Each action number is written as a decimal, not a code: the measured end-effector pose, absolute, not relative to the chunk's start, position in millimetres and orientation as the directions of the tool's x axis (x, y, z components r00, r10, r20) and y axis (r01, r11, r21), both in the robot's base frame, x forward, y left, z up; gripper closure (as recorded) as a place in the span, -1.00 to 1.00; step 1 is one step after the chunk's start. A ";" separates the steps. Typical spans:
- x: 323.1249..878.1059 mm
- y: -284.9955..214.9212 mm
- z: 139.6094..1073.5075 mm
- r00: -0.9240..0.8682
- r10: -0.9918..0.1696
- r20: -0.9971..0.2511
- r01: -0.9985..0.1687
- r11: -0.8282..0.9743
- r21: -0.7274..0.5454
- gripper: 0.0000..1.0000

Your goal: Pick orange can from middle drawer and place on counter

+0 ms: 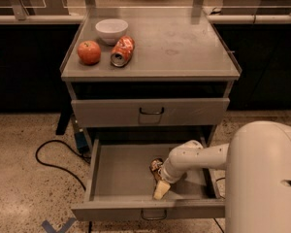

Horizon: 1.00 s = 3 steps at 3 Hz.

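The middle drawer (pixel 117 177) is pulled open below a closed drawer. The orange can (pixel 156 166), small and dull brownish-orange, lies inside it right of centre. My gripper (pixel 161 189) is down inside the drawer at the end of the white arm (pixel 194 158), which comes in from the right. Its pale tip sits just in front of the can, close to it or touching it. The counter (pixel 184 47) is the grey top of the cabinet above.
On the counter's left stand a white bowl (pixel 111 29), a red apple (pixel 88 52) and a brighter red-orange can (pixel 122 51) lying on its side. The closed upper drawer (pixel 150 111) overhangs the open one. A black cable (pixel 48 159) runs across the floor at the left.
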State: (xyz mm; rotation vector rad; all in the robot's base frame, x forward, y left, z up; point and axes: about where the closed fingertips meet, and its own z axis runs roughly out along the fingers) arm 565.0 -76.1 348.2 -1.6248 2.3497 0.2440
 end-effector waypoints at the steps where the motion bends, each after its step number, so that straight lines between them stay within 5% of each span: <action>1: 565.0 -76.1 348.2 -0.332 -0.888 -0.317 -0.935 0.355 -0.017 -0.62; 3: 565.0 -76.1 348.2 -0.332 -0.888 -0.317 -0.935 0.355 -0.017 0.31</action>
